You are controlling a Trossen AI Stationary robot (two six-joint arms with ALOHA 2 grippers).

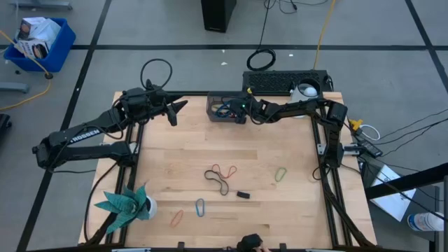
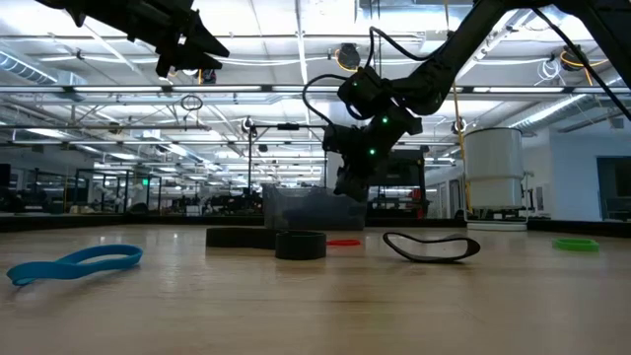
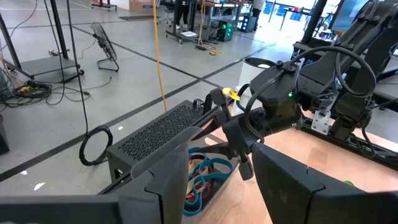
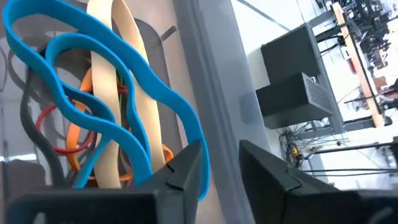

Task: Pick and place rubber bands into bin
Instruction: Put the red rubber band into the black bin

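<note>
**Right gripper over the bin, bands still scattered on the near table**

Near edge, high view: a green paper plant in a white pot (image 1: pixel 128 203) sits at the near left corner. Just beside it lie an orange rubber band (image 1: pixel 176 218) and a teal rubber band (image 1: pixel 200 206). In the low view a blue band (image 2: pixel 75 263) lies flat on the wood at near left.

Mid table: a black rubber band stands on its edge alone, with another black rubber band (image 1: pixel 222 185) just beside it and a red rubber band (image 1: pixel 225 170) touching or overlapping a dark loop next to it. A green rubber band (image 1: pixel 281 173) lies apart, toward the right side.

Far edge: the bin (image 1: pixel 215 106) sits on the table near its far edge, roughly centre. It holds a tangle of bands; the right wrist view shows blue loops (image 4: pixel 124 81), a tan band (image 4: pixel 127 74), orange and red ones heaped together inside.

Right gripper (image 1: pixel 243 108) hangs over the bin's right end, fingers apart with a visible gap, nothing between them. In the low view it sits above the bin wall, clear of the table.

Left gripper (image 1: pixel 176 110) hovers left of the bin, off the wood, fingers apart, holding nothing.

Beyond the table: a black perforated box (image 1: pixel 285 81) on the floor and a coiled black cable (image 1: pixel 261 60) behind it. A blue crate (image 1: pixel 40 43) stands far left.
</note>
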